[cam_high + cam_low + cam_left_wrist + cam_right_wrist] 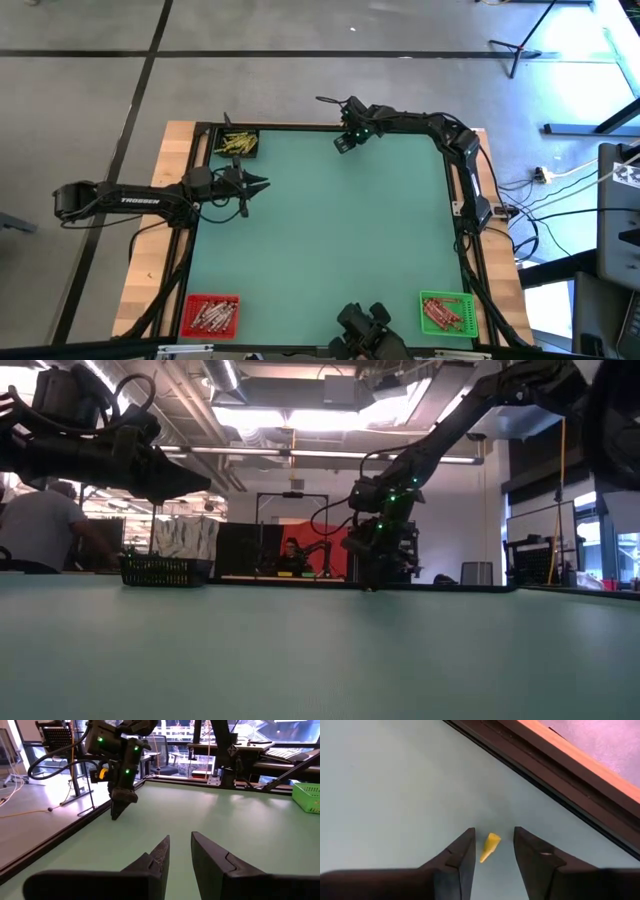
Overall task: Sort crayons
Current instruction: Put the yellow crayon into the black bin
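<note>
Yellow crayon (490,847) on pale green table (380,795); red bin (210,315); green bin (447,312).

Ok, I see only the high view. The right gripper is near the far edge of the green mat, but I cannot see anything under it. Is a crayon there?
Observer: Yes. The right wrist view shows a short yellow crayon lying on the mat between the jaws of the right gripper, with a gap on each side.
Operator: Is the gripper down at the mat?
Observer: In the low view it reaches down to the mat surface.
Operator: Does the left gripper hold something?
Observer: No. The left wrist view shows the left gripper with its jaws apart and nothing between them.
</note>
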Robot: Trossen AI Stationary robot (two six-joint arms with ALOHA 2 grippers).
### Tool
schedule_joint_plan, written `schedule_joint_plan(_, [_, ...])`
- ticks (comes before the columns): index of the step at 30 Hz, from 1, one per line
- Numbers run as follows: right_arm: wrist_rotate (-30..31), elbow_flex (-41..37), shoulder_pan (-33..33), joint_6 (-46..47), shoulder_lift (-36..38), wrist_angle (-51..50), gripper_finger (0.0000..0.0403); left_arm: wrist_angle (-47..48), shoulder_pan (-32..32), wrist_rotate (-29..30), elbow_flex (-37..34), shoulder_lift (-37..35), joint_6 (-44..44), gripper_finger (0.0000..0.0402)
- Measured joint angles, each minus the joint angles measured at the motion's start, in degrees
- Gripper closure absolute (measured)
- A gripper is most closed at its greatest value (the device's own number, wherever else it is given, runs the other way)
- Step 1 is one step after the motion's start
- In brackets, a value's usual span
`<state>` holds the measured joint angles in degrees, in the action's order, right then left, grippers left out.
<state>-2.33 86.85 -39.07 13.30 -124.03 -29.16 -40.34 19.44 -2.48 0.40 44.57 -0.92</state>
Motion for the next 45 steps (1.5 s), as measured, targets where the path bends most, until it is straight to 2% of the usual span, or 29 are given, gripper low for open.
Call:
schedule_joint_plan(3, [0.0,0.4,0.0,-0.5,-0.1,-0.7,0.0289,0.0,0.0,0.0,0.0,0.0,0.0,0.0337])
schedule_joint_plan(12, [1.3,0.5,0.0,-3.8,-0.2,-2.5,0.0393,0.2,0.0,0.1,0.0,0.0,0.0,0.0337])
schedule_joint_plan(21, [1.5,0.2,0.1,-7.3,0.7,-2.2,0.0385,0.2,0.0,0.1,0.0,0.0,0.0,0.0337])
schedule_joint_plan(25, [1.7,-0.1,0.6,-9.2,3.0,-2.9,0.0397,0.1,0.0,0.1,0.0,0.0,0.0,0.0337])
schedule_joint_plan(31, [1.2,0.1,3.0,-11.1,7.0,1.1,0.0394,-0.1,0.0,0.2,0.0,0.0,0.0,0.0337])
schedule_joint_plan(40, [-9.8,0.2,7.3,-12.1,7.6,23.3,0.0392,-1.5,0.0,0.4,0.0,0.0,-0.6,0.0337])
schedule_joint_plan(45, [-10.4,0.2,9.2,-10.4,7.6,33.6,0.0392,-6.5,0.0,-1.3,0.2,0.0,-3.4,0.0337])
